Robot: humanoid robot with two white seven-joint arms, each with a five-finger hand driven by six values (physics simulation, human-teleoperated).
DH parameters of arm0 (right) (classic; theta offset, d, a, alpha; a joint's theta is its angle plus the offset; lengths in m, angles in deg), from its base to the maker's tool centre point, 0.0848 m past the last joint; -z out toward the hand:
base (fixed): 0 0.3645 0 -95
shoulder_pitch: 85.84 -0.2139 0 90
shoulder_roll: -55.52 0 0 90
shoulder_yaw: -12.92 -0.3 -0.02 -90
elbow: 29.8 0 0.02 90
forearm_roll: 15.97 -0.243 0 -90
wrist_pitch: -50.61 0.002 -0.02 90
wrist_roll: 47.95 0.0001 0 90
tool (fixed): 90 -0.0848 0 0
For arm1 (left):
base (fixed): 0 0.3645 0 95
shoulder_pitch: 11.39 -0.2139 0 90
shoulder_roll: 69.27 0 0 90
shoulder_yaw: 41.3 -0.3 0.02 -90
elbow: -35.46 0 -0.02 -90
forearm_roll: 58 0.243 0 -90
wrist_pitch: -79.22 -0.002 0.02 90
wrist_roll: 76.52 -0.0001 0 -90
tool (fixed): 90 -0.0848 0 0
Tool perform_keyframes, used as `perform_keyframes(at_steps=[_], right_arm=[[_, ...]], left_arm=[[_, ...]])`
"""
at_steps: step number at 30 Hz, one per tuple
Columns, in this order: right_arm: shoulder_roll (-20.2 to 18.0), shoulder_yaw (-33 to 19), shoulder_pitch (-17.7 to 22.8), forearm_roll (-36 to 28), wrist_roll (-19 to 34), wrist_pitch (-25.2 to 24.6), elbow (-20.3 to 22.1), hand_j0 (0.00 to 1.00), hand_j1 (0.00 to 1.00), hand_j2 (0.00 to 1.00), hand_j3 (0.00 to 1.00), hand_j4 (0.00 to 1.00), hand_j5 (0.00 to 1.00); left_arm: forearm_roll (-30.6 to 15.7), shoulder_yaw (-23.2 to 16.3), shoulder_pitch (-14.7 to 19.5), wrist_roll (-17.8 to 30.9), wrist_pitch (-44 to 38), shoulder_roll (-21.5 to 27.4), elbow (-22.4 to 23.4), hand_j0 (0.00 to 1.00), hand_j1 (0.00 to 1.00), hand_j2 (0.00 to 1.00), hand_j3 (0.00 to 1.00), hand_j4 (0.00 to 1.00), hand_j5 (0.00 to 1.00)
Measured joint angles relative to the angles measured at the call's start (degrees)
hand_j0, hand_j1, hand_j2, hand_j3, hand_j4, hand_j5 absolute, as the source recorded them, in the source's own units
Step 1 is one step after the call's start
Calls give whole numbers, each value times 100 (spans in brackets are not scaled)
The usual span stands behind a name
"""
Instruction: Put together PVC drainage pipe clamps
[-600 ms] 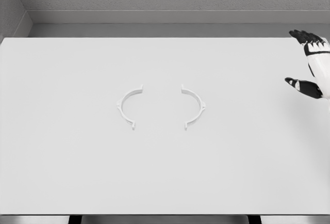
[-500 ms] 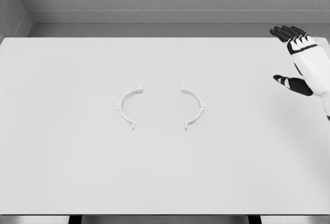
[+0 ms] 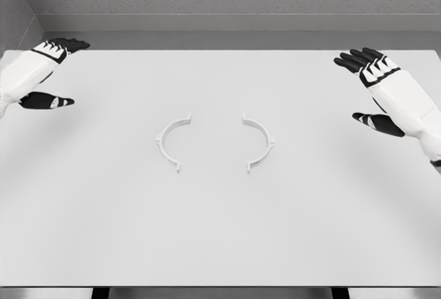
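Your left hand point(image 3: 36, 71) and right hand point(image 3: 386, 92) hover spread and empty above the table point(image 3: 220, 230), well apart from both clamp halves point(image 3: 173, 140).

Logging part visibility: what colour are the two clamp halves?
White, on a white table: left clamp half, right clamp half. Head view, the only one.

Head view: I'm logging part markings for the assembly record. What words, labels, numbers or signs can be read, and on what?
None. No text shows on the left clamp half, the right clamp half, the table, the left hand or the right hand.
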Motion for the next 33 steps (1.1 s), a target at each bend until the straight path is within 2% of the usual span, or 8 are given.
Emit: perform_keyframes(at_steps=[4,6,9,11,13,20,26,33], right_arm=[[1,20,-35,-21,9,-3,-60,100,100,100,100,100,100],[10,181,-369,30,55,-14,-136,100,100,100,100,100,100],[158,439,-466,453,311,-48,-248,100,100,100,100,100,100],[320,617,-799,823,400,-57,-434,100,100,100,100,100,100],[417,800,-967,1079,445,-62,-698,100,100,100,100,100,100],[505,1269,-976,1399,490,-66,-1039,100,100,100,100,100,100],[555,1756,-1187,1462,499,-201,-1172,100,100,100,100,100,100],[668,2066,-1336,1473,502,-269,-1420,100,100,100,100,100,100]], left_arm=[[10,-94,0,0,0,0,-3,100,100,100,100,100,100],[8,-128,0,0,0,2,-4,100,100,100,100,100,100],[5,-150,0,0,0,11,-1,100,100,100,100,100,100],[3,-156,0,0,0,16,1,100,100,100,100,100,100],[3,-158,0,0,0,18,3,100,100,100,100,100,100],[-1,-154,0,0,0,14,6,100,100,100,100,100,100],[-6,-149,0,0,0,14,9,100,100,100,100,100,100],[3,-195,0,0,0,-16,2,100,100,100,100,100,100]])
